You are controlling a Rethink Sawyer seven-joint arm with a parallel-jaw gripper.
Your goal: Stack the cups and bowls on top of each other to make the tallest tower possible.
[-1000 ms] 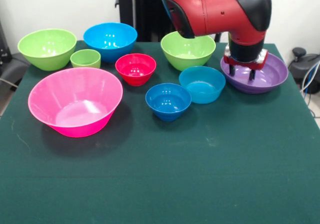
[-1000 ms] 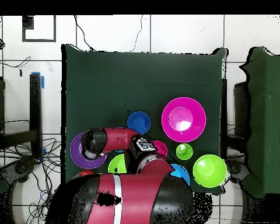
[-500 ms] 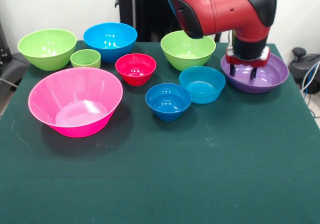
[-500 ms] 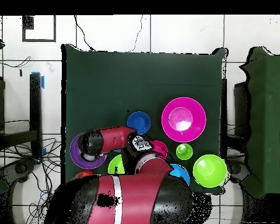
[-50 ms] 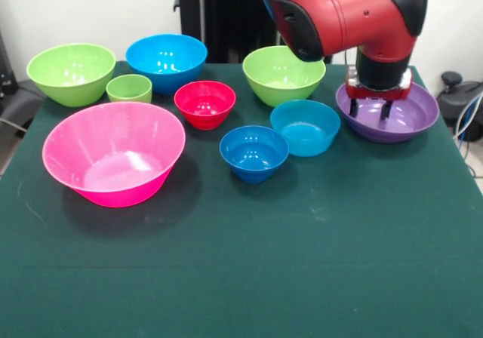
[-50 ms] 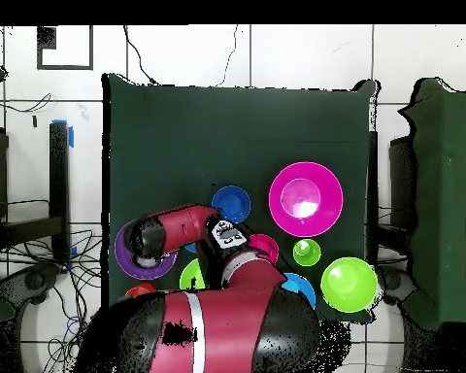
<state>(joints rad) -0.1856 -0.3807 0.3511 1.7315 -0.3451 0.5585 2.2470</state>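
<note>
Bowls (image 5: 113,152): eight on the table, plus one green cup (image 5: 129,88).

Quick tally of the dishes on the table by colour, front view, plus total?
Lime-green: 3 (bowl, bowl, short cup)
Blue: 2 (large bowl, small bowl)
Teal: 1 (bowl)
Pink: 1 (bowl)
Red: 1 (bowl)
Purple: 1 (bowl, under the pincer)
Total: 9
</note>
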